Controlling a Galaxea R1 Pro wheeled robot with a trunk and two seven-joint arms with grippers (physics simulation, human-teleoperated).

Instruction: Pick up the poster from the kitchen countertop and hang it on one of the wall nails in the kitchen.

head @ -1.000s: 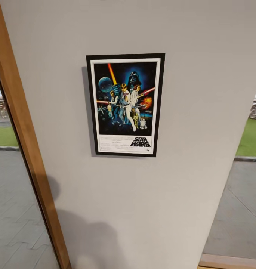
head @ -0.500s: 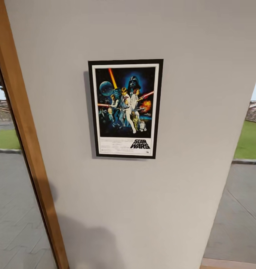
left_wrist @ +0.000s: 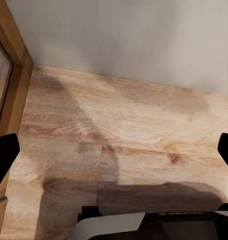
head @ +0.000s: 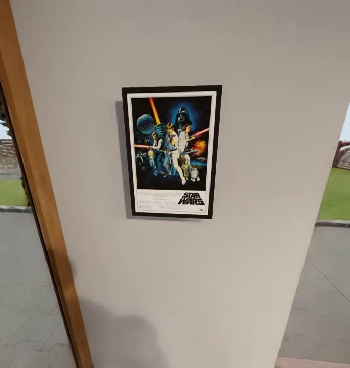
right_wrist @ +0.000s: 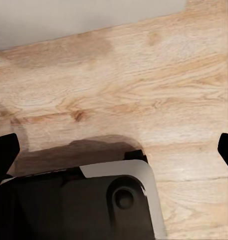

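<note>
Though nail hidden, poster (head: 171,152) flat on wall (head: 256,102).

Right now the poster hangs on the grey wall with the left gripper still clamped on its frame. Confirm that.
Not quite. The poster does hang on the grey wall, as the head view shows, but the left gripper is open and holds nothing; the left wrist view shows it over the wooden floor.

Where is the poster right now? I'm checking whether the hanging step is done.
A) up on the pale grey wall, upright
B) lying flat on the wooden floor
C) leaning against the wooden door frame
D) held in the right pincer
A: the poster sits upright against the pale grey wall, with nothing holding it.
</note>
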